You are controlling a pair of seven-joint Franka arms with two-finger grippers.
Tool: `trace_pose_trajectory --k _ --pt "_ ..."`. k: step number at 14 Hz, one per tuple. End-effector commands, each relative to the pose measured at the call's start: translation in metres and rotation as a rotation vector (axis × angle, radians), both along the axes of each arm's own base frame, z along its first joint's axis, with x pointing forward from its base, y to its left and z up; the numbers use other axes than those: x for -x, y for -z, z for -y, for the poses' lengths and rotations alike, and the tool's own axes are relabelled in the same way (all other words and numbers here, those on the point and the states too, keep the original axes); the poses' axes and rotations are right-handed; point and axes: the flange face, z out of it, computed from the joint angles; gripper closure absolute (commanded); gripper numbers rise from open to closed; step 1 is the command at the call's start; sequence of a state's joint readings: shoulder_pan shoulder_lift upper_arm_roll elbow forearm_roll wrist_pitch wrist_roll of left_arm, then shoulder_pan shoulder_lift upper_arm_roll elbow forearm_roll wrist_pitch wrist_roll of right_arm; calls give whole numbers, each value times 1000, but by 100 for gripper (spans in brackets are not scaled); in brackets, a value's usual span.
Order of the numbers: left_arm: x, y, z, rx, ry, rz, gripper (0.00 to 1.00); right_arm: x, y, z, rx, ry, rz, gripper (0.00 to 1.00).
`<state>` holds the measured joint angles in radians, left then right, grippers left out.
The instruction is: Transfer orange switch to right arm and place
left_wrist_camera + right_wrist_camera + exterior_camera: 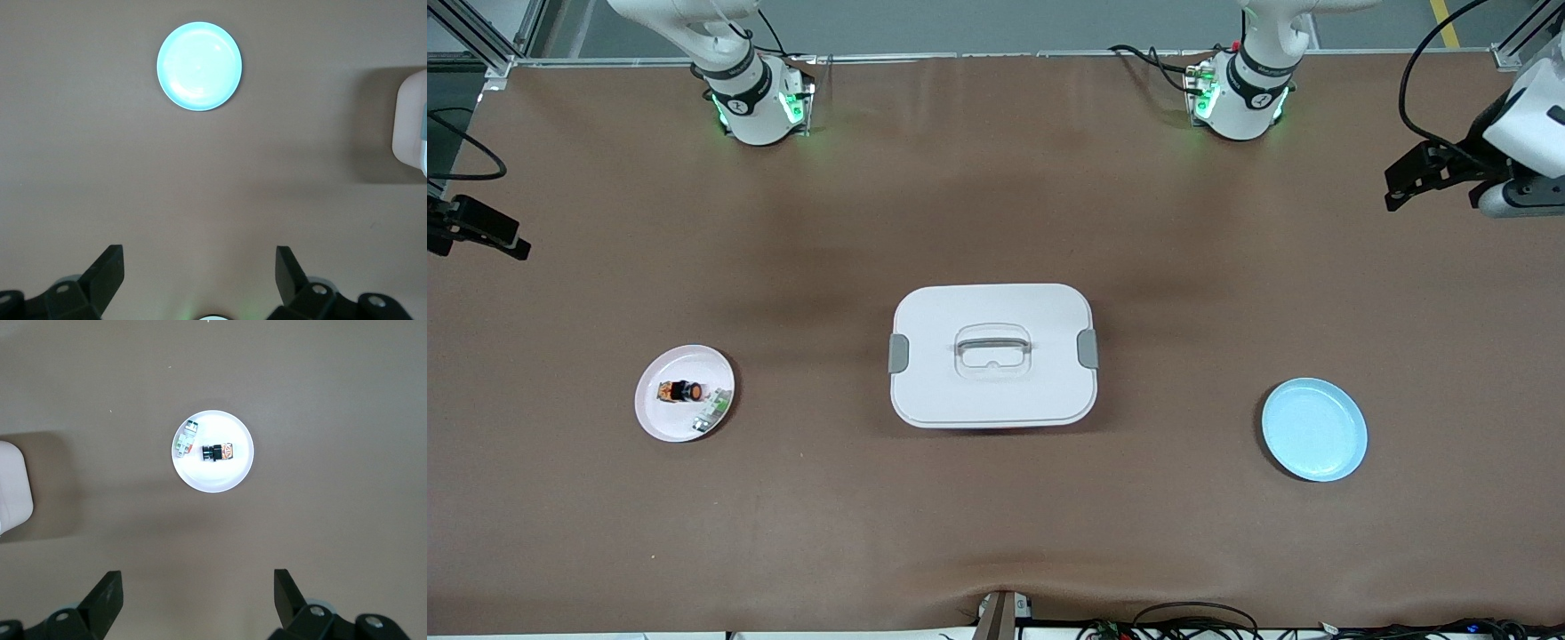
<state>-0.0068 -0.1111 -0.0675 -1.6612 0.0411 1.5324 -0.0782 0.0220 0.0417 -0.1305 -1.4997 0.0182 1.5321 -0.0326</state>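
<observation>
My orange switch [680, 390] lies on the pink plate [660, 418] beside a green part [711, 411]. My left claw [199, 277] and right claw [198, 597] both hang open, high over the table [996, 516].

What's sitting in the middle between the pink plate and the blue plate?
In the front view, a white box with a closed lid and grey clips sits between the pink plate and the blue plate.

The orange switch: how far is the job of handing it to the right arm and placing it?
The orange switch lies on the pink plate at the right arm's end, beside a green and white part. The blue plate holds nothing. Nothing is in hand: the left gripper and the right gripper are open, both held high. If the pink plate is the goal, the switch already lies there; if the blue one, it does not.
</observation>
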Motion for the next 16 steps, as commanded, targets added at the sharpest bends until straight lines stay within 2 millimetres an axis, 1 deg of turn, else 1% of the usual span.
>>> trace_pose_trajectory --k 1,6,9,13,16 --pt "5 -9 -5 15 3 24 0 0 -6 1 4 11 -2 0" --pt "17 -27 -3 16 7 60 0 0 -6 1 2 11 -2 0" --pt "18 -29 -3 18 10 57 0 -1 -6 0 2 10 0 0" --pt "18 -46 0 33 10 73 0 -1 -6 0 2 11 0 0" --pt "18 -50 5 55 15 38 0 -1 -6 0 2 11 0 0"
